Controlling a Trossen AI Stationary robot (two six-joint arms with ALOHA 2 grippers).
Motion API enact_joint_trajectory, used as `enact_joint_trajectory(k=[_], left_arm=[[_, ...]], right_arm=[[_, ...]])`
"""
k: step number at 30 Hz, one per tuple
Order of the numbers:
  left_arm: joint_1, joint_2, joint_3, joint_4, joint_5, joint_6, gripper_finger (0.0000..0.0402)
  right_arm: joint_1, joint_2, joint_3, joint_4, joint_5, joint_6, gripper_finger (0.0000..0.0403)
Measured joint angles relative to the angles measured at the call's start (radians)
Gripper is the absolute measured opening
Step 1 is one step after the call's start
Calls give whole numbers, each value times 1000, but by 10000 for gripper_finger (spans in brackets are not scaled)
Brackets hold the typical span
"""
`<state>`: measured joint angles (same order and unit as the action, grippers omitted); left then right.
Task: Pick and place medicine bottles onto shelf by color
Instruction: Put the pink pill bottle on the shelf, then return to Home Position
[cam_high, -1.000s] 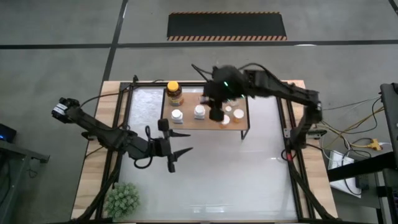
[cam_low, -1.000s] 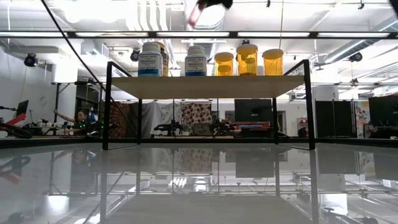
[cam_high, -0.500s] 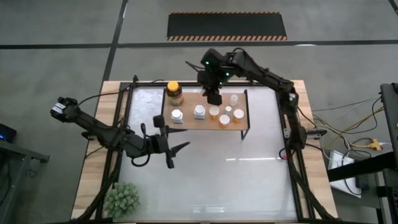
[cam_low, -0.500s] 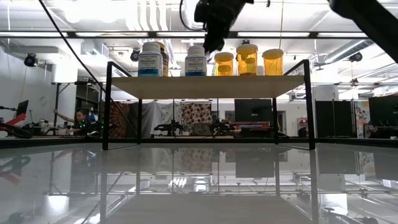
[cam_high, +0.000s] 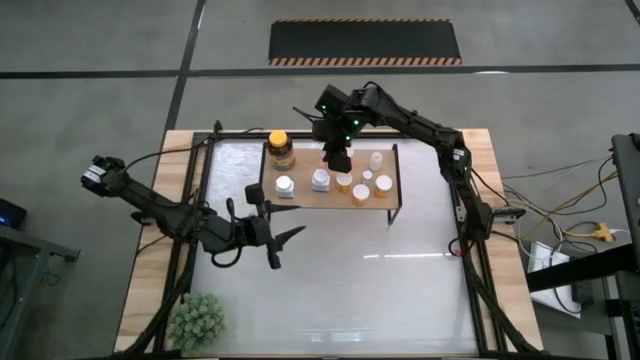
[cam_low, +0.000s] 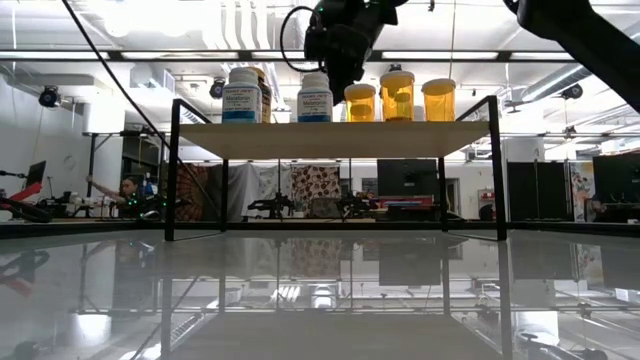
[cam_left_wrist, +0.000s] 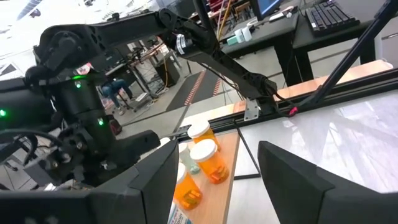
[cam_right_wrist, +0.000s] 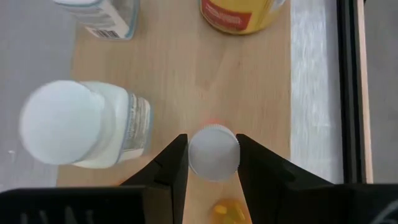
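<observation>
The light-wood shelf (cam_high: 305, 193) stands at the table's far middle. On it stand an amber jar with a yellow lid (cam_high: 281, 148), two white bottles (cam_high: 320, 180), three orange pale-capped bottles (cam_high: 361, 191) and tiny pale ones (cam_high: 376, 158). My right gripper (cam_high: 337, 158) reaches down over the shelf, just beyond the right-hand white bottle (cam_right_wrist: 62, 124), and is shut on a small orange pale-capped bottle (cam_right_wrist: 213, 152). My left gripper (cam_high: 282, 243) hovers open over the table, on the near side of the shelf's left end. My right gripper pinches the small bottle by its pale cap (cam_right_wrist: 213, 155), one finger (cam_right_wrist: 174, 165) on each side. The fingers come from above, pointing down. The bottle hangs upright below them over the shelf board (cam_right_wrist: 186, 74). Whether its base rests on the board, I cannot tell.
A green bushy plant (cam_high: 196, 318) sits at the table's near-left corner. Black frame rails (cam_high: 462, 215) run along the table's left and right sides. The glossy table top (cam_high: 380, 280) on the near side of the shelf has free room. The shelf's black legs (cam_low: 172, 170) rise from the table.
My right gripper, carrying the small bottle, has moved from over the shelf's middle toward its far side. It has then come down to the level of the standing bottles, between the right-hand white bottle and the orange ones.
</observation>
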<state>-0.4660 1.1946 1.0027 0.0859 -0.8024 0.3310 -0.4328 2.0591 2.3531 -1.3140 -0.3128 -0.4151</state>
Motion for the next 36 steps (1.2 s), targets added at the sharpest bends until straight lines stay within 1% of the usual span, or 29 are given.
enact_joint_trajectory(k=[7, 17, 22, 24, 26, 28, 30, 32, 34, 36], left_arm=[[0, 0, 0, 1, 0, 17, 203], [0, 0, 0, 2, 0, 17, 203], [0, -6, 0, 1, 0, 17, 203], [-12, -23, 0, -13, -7, 17, 203], [-46, -55, -4, -54, -22, 10, 203], [-97, -88, -25, -66, -22, -10, 203], [-148, -117, -70, -48, -19, -34, 203], [-190, -138, -125, -10, -24, -61, 203], [-225, -152, -175, 45, -57, -67, 203], [-258, -176, -206, 61, -96, -63, 203]], right_arm=[[5, 12, 0, -6, 75, 23, 115], [8, 12, 0, -5, 77, 22, 170], [9, -20, 0, -7, 78, 22, 185], [10, -59, 0, -16, 70, 37, 186], [14, -114, -6, -27, 14, 56, 187], [32, -181, -28, -32, -64, 60, 187], [73, -257, -72, -18, -96, 79, 185], [131, -345, -151, 30, -100, 100, 179], [206, -435, -257, 118, -84, 131, 170], [298, -531, -386, 218, -7, 168, 161]])
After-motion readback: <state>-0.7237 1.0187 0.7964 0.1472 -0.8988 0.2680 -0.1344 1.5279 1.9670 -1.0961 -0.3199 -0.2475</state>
